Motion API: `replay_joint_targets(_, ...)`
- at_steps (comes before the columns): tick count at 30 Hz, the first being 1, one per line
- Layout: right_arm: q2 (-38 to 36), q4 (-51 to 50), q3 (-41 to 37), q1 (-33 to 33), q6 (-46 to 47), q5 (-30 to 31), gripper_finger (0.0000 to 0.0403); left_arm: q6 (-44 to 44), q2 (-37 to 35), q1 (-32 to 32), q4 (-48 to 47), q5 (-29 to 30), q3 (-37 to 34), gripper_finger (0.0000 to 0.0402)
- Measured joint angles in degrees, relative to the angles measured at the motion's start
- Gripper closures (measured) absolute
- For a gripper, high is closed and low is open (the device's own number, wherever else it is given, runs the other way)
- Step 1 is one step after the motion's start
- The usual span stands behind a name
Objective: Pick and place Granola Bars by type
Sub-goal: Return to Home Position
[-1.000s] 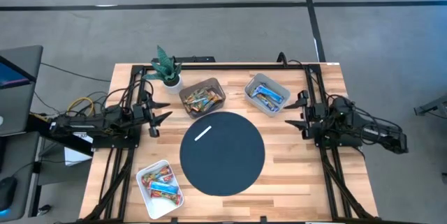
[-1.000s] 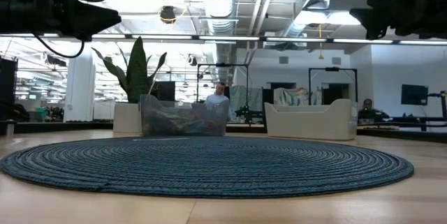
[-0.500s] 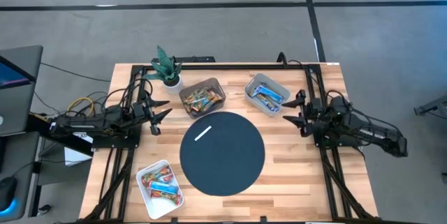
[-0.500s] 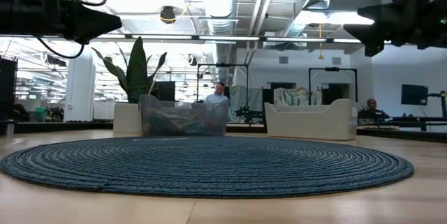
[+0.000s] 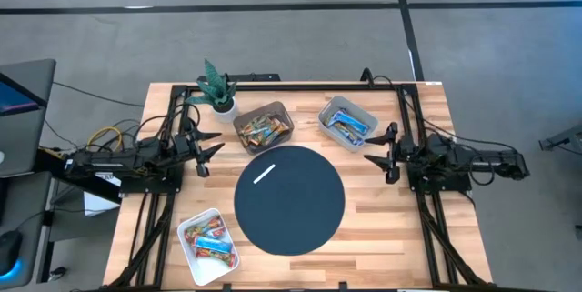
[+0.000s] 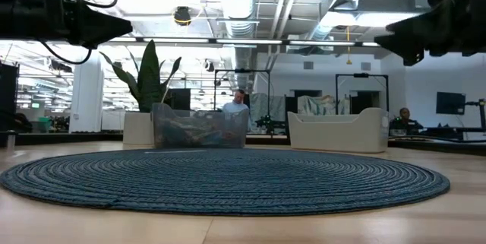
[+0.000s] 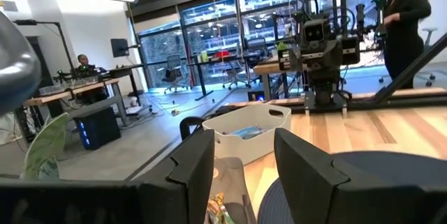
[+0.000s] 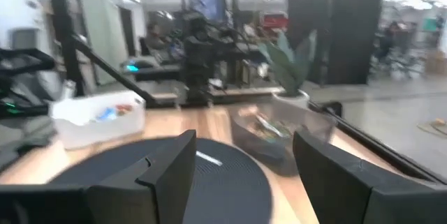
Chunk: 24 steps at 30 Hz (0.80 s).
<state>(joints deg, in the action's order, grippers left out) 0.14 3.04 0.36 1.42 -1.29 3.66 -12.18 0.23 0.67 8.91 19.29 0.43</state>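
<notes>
The middle of the worktop (image 5: 391, 237) is covered by a flat mat (image 5: 289, 199), bare but for 1 white strip (image 5: 265, 175); passage is left free over it. The far edge is blocked by a plant (image 5: 217, 89), a clear bin (image 5: 284, 110) and a grey bin (image 5: 325, 117), the front left by a white bin (image 5: 195, 217). The left gripper (image 5: 215, 144) and right gripper (image 5: 376, 148) are held beside the mat, fingers spread.

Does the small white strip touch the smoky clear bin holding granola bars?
Apart. The high view shows bare round dark mat between the small white strip and the smoky clear bin.
</notes>
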Motion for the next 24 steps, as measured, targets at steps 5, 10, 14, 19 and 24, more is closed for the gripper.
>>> replay_joint_targets(5,0.31,-1.51,0.0,-0.18,-0.7,1.16,0.0168,-0.58,0.0,0.0,-1.06,-0.01,-0.02,0.0256)
replay_joint_targets(10,0.31,-1.66,-0.02,-0.3,-2.13,0.28,0.0168,-1.36,-0.01,0.0,-1.44,-0.01,-0.04,0.0256)
replay_joint_targets(14,0.31,-1.81,-0.04,-0.31,-2.28,-0.64,0.0168,-1.74,-0.01,0.0,-2.35,-0.04,-0.04,0.0256)
replay_joint_targets(19,0.31,-1.83,-0.04,-0.31,-2.22,-0.77,0.0168,-2.77,0.0,0.0,-3.39,-1.11,-0.04,0.0256)
replay_joint_targets(24,0.31,-1.83,-0.07,-0.31,-2.22,-0.77,0.0168,-3.51,0.0,0.01,-4.4,-2.59,-0.04,0.0256)
